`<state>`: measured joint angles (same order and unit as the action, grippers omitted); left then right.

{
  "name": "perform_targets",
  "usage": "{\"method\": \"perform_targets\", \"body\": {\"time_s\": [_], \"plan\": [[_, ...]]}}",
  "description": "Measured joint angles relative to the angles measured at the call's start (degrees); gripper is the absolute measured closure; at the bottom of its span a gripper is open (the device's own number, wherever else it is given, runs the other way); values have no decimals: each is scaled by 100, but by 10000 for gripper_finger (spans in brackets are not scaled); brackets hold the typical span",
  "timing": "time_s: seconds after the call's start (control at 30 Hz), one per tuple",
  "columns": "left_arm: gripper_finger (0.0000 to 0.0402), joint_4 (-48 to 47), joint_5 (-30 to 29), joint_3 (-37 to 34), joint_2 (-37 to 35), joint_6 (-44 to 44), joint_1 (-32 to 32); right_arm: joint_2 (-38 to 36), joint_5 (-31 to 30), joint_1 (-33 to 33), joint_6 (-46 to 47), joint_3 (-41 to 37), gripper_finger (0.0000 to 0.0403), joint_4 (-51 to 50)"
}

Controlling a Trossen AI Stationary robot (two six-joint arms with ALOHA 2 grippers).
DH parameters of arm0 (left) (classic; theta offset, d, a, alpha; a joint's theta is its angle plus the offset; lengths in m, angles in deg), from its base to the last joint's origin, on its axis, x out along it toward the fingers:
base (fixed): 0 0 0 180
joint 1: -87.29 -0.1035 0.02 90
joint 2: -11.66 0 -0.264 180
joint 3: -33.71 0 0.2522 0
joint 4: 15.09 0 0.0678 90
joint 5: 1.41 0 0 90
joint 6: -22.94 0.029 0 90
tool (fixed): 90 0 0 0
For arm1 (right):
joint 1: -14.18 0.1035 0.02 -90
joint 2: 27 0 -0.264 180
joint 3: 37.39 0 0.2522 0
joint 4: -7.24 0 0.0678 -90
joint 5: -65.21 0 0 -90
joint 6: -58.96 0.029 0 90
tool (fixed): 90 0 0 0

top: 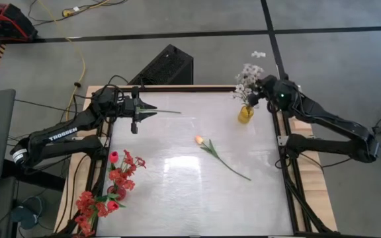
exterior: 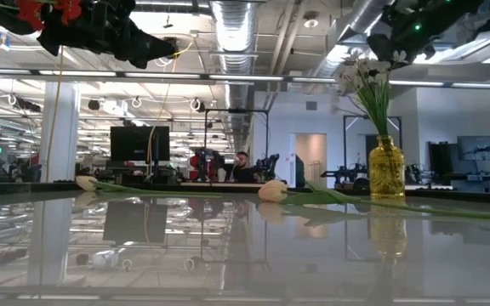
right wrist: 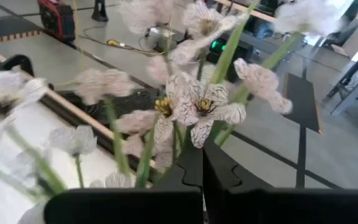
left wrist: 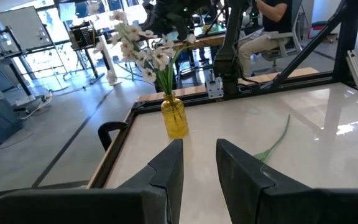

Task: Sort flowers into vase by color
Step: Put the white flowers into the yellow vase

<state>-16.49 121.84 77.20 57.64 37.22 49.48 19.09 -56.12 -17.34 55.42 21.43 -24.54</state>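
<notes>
Currently the right end effector sits at the upper right of the high view, fingers pressed together among the white flowers standing in the yellow vase. The right wrist view shows stems crowding the fingertips; whether one is pinched I cannot tell.

The left end effector is at upper left, above the bench, fingers spread partway. A thin green stem runs rightward from its tip in the high view, though the left wrist view shows nothing in the gap.

A peach tulip lies flat mid-frame. Its stem runs diagonally toward lower right, so the long axis goes upper left to lower right, bloom end nearer the left arm. Red flowers stand at lower left in a vase I cannot make out.

Judgement: the tulip lies below and right of the left end effector, below and left of the right one; distances look comparable. The right arm seems occupied at the vase.
</notes>
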Motion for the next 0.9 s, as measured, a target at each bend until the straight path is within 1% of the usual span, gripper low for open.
{"method": "perform_targets", "body": {"time_s": [0.2, 0.37, 0.43, 0.53, 0.67, 0.77, 0.9], "plan": [[317, 0, 0, 0, 0, 8, 0, -328, -8, 173, 347, 0, 371, -575], [317, 2, 0, 0, 0, 17, 1, -471, 18, 260, 504, 0, 384, -1076], [317, 0, -1, 0, 0, 9, 1, -462, 223, 321, 504, 0, 381, -1066], [317, 0, 39, 0, 0, -44, 1, -442, 428, 381, 593, 0, 353, -1093], [317, -2, 140, 0, 0, -94, 1, -420, 405, 378, 630, 15, 309, -1166], [317, 0, 140, 0, 0, -102, 1, -425, 409, 376, 634, 259, 273, -1278], [317, 0, 149, 0, 0, -169, 1, -387, 484, 378, 844, 762, 216, -1999]]}}
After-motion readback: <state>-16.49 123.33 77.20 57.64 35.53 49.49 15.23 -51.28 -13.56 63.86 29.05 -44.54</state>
